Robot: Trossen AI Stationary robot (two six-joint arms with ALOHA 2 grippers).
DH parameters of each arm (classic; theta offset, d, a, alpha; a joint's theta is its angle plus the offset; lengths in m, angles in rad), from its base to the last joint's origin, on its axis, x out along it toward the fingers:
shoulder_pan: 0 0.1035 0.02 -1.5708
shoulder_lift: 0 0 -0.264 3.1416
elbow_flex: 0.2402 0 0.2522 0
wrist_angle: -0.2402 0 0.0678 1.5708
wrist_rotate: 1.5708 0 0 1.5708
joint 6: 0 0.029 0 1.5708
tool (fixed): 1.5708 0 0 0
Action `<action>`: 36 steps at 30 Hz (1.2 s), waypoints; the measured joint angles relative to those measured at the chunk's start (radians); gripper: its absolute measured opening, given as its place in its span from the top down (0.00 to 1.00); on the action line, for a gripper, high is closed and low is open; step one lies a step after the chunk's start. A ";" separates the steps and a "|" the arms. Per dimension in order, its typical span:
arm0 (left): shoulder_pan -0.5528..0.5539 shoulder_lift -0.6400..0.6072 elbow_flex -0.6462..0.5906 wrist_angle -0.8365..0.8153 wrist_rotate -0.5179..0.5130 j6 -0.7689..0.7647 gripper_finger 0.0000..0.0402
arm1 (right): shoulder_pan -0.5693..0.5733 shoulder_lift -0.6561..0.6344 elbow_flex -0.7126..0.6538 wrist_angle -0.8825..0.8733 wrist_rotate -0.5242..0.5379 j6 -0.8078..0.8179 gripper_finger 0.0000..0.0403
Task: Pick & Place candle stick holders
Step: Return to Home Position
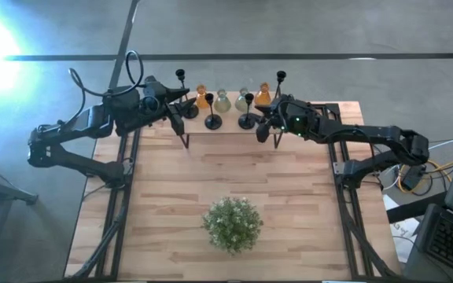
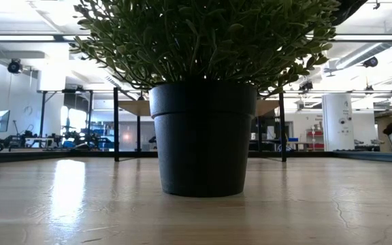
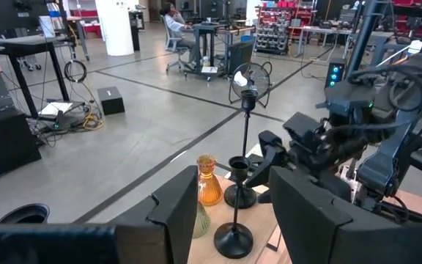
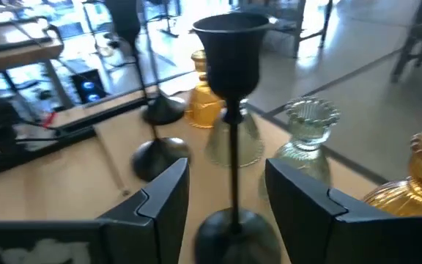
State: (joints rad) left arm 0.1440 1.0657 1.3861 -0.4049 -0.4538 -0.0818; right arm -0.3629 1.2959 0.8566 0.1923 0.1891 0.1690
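Several black candle stick holders stand on their round bases along the table's far edge, among small orange and grey-green glass vases. One holder stands upright just ahead of my right gripper. In the right wrist view its stem rises between the open fingers of my right gripper with a gap on each side. My left gripper hangs open and level above the far left of the row. It faces a tall holder and a shorter one, and nothing is between its fingers.
A potted green plant in a black pot stands at the near middle of the table and fills the low view. An orange vase and a clear one stand close beside my right gripper.
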 joint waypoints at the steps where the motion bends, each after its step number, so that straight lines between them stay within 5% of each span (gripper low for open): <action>1: 0.000 0.000 0.000 -0.001 0.000 0.000 0.57 | 0.003 -0.013 0.000 -0.012 -0.017 0.008 0.58; 8: 0.000 -0.013 0.000 -0.062 0.055 0.016 0.57 | 0.045 -0.166 0.000 -0.171 -0.158 0.071 0.63; 15: 0.000 -0.084 -0.054 -0.081 0.347 0.145 0.68 | 0.163 -0.415 0.000 -0.360 -0.213 0.080 0.81; 18: -0.001 -0.172 -0.185 0.010 0.429 0.152 0.84 | 0.214 -0.525 0.000 -0.468 -0.218 0.086 0.95; 21: -0.001 -0.305 -0.361 0.119 0.466 0.140 0.97 | 0.247 -0.631 0.000 -0.609 -0.215 0.104 0.97; 31: -0.001 -0.660 -0.881 0.470 0.585 0.115 0.99 | 0.256 -0.881 -0.074 -0.661 -0.273 0.200 0.98; 36: -0.001 -0.734 -1.015 0.497 0.574 0.109 0.99 | 0.255 -0.926 -0.136 -0.739 -0.157 0.274 0.98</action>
State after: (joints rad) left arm 0.1431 0.3313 0.3709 0.0924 0.1199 0.0270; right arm -0.1076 0.3695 0.7203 -0.5472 0.0325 0.4428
